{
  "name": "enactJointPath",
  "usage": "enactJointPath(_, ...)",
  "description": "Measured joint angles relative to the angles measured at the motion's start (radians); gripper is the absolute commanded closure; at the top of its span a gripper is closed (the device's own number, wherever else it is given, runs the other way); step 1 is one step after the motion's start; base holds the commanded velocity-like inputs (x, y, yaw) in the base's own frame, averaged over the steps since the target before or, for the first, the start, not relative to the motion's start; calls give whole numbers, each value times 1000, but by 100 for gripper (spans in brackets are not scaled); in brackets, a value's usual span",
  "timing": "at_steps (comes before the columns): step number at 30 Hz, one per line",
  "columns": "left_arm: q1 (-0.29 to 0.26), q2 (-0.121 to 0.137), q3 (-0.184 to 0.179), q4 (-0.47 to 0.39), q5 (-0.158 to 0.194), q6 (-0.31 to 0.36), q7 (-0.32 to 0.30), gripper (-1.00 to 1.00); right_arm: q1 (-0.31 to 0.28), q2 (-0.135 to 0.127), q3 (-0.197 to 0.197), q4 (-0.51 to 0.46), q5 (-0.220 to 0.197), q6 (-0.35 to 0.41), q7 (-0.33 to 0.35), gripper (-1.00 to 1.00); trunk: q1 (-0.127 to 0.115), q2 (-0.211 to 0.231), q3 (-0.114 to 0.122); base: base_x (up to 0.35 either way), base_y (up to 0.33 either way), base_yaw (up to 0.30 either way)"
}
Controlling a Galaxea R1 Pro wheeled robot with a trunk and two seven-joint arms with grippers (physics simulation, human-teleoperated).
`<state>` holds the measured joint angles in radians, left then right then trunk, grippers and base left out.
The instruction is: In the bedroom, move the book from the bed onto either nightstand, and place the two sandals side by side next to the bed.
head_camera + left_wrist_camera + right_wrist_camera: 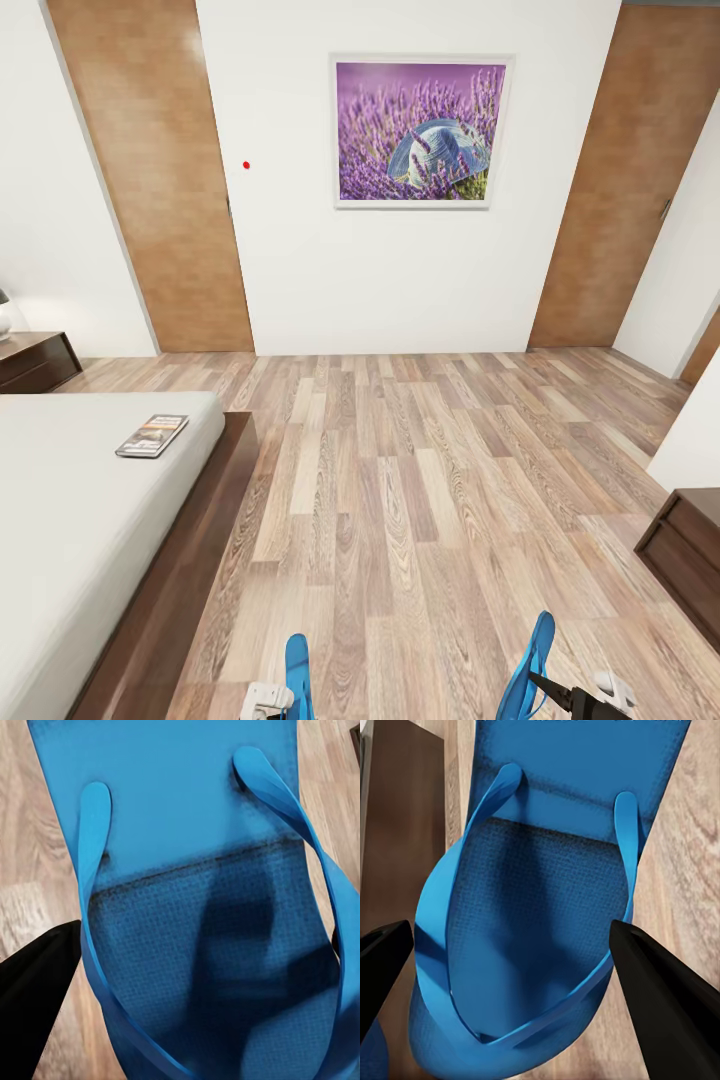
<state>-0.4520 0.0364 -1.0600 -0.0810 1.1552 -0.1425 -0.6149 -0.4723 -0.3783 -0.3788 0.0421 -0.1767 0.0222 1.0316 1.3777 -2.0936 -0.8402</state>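
Currently wide open plank floor (420,500) runs ahead to the far wall, bounded left by the bed (70,520) and its dark frame edge, right near by a dark cabinet (690,570). Book (152,435) lies flat on the mattress near its right edge, far-left of both grippers. Left gripper (268,697) grips one blue sandal (298,672), right gripper (585,697) clamps the other sandal (530,665), both bright blue, thin-strapped.

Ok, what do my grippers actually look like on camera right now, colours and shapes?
In the head view, the left gripper shows white housing; the right gripper has white housing with a black part. In the wrist views, the fingers are plain matte black, tapering wedges. No cables or markings visible.
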Motion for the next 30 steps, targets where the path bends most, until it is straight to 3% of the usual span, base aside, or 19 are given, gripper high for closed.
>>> enactJointPath(16, 0, 1, 0, 0, 0, -6, 5, 100, 0, 0, -1, 0, 0, 0, -4, 100, 0, 0, 0, 69, 0, 0)
enactJointPath(20, 0, 0, 24, 0, 0, -65, 68, 100, 0, 0, -1, 0, 0, 0, -5, 100, 0, 0, 0, 0, 0, 0)
enactJointPath(23, 0, -5, 59, 0, -4, -113, 200, 100, 0, 0, -1, 0, 0, 0, -7, 100, 0, 0, 0, 0, 0, 0)
enactJointPath(30, 0, -6, 55, 0, -9, -121, 225, 100, 0, 0, -1, 0, -1, 0, -8, 100, 0, 0, 0, 0, 0, 0)
